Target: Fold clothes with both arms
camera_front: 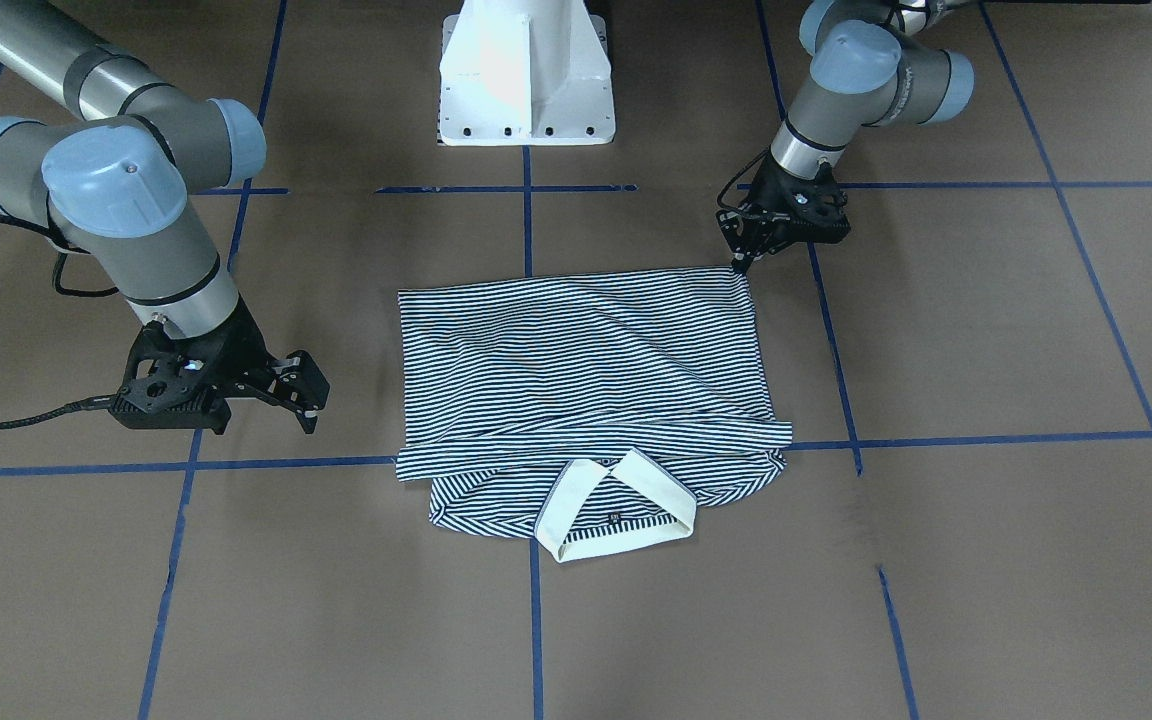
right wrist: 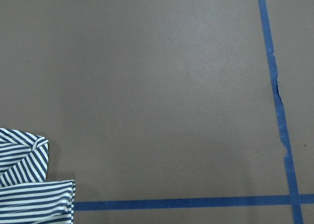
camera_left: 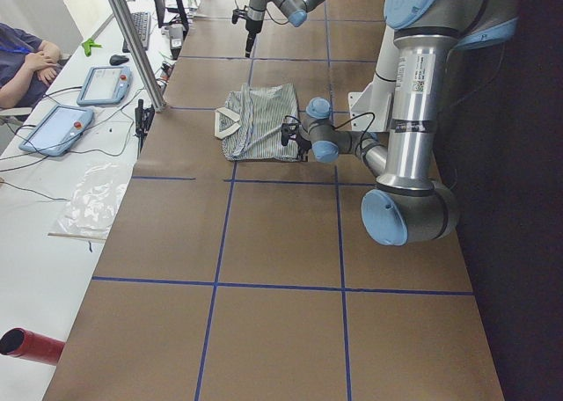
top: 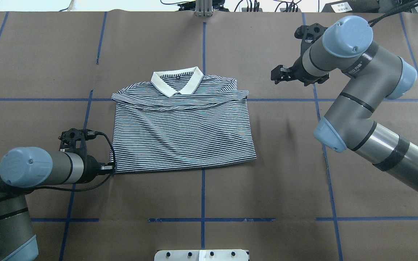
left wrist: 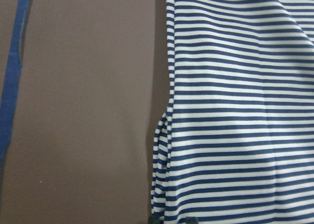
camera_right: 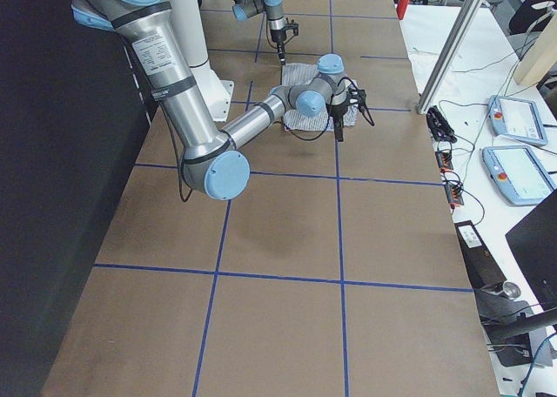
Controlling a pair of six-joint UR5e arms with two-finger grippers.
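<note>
In the overhead view the left arm (top: 27,168), a grey tube with pale blue caps, comes in at the lower left, and a black cable loops over its wrist. The left pincer (top: 108,168) lies low at the bottom-left corner of the polo shirt (top: 183,130). Its tips are drawn narrow, and the striped hem sits between them along the bottom edge of the left wrist view.

The shirt lies flat at the centre of the frame, folded into a rough square. Its cloth is soft, with thin navy and white stripes and a few shallow creases. A folded band crosses it just below the plain cream collar (top: 178,79), which sits at its upper edge.

The worktop (top: 31,54) is covered in matt brown paper, and blue tape lines (top: 202,188) mark it into squares. A white pedestal (top: 201,255) shows at the bottom centre.

At the upper right, the right pincer (top: 275,75) is well apart from the shirt. Its black fingers are spread wide and hold nothing. The thick right arm (top: 354,105) slants across the frame's right side.
</note>
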